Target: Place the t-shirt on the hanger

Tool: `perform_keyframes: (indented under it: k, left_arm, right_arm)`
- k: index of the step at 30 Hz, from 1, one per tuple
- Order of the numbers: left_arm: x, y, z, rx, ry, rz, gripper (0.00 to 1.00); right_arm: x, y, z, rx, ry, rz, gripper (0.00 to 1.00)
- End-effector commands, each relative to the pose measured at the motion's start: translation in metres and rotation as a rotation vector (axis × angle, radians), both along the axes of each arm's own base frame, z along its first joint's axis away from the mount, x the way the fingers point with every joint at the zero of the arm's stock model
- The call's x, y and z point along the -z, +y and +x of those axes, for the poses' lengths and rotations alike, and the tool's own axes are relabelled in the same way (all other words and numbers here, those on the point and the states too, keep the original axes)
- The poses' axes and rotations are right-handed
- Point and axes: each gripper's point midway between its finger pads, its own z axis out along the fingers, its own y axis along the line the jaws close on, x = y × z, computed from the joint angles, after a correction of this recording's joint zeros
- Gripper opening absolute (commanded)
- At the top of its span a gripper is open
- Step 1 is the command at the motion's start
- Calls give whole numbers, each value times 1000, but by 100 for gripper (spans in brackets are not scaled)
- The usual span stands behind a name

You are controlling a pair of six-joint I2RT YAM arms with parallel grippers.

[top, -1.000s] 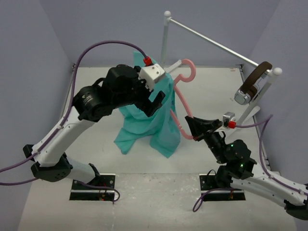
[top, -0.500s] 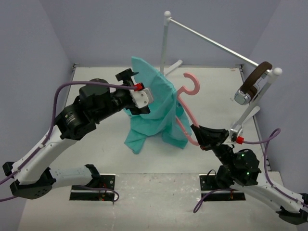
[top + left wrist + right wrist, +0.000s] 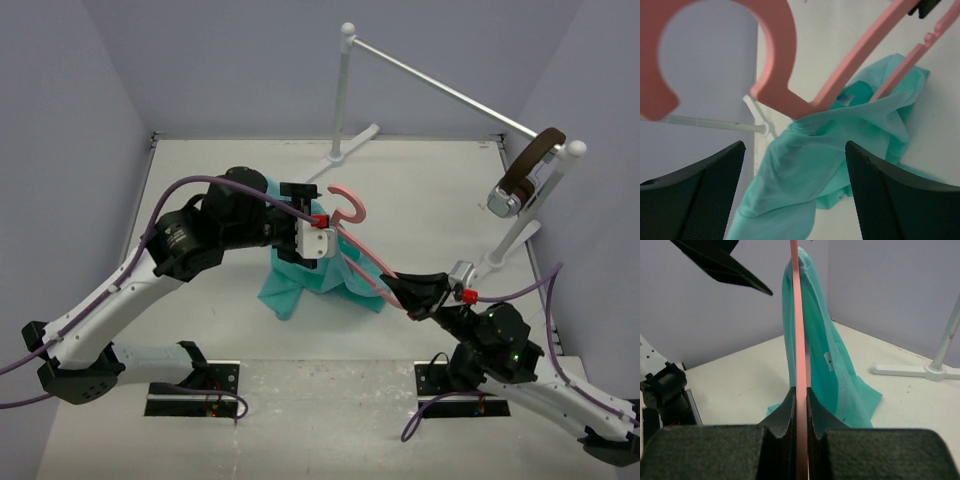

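Note:
The pink hanger (image 3: 352, 232) is held tilted above the table, its hook (image 3: 775, 55) up beside my left gripper. My right gripper (image 3: 402, 293) is shut on the hanger's lower bar (image 3: 800, 365). The teal t-shirt (image 3: 300, 283) drapes from the hanger's neck, and its lower folds rest on the table. In the right wrist view the t-shirt (image 3: 820, 355) hangs on the far side of the bar. My left gripper (image 3: 305, 250) is open just below the hook; the t-shirt (image 3: 805, 170) runs between its spread fingers (image 3: 695, 195).
A white rail stand (image 3: 343, 95) stands at the back, its rail running to a post at the right. Brown-banded headphones (image 3: 520, 178) hang on that post. The stand's foot (image 3: 920, 371) lies on the table behind the shirt.
The hanger and shirt have come down towards the table. My left gripper has dropped to the hanger's hook. My right gripper keeps its hold.

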Motion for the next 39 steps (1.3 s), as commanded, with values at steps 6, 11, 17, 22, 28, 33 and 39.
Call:
perform_keyframes:
  k: [6,11,17,22,28,33,39]
  left_arm:
    - [42,16,-5,-58,89,75,60]
    - [32,18,-5,-71,71,42,3]
    - [24,24,-13,-75,76,-16,0]
    - [19,25,-16,-99,95,-78,0]
    - [37,48,8,-325,123,-40,0]
    - [33,61,20,-448,98,-95,0]
    - [35,56,21,-451,120,-120,0]
  right_arm:
    - [-40,-4,-22,-74,-206,27,0]
    - [-38,-4,-22,-74,-226,11,0]
    - [-46,-13,-20,-38,-240,43,0]
    - [-50,-19,1,64,-117,84,68]
    - [-23,-63,39,376,314,205,99]
    - [18,-67,32,371,610,412,89]
    - [34,-35,32,273,682,456,86]
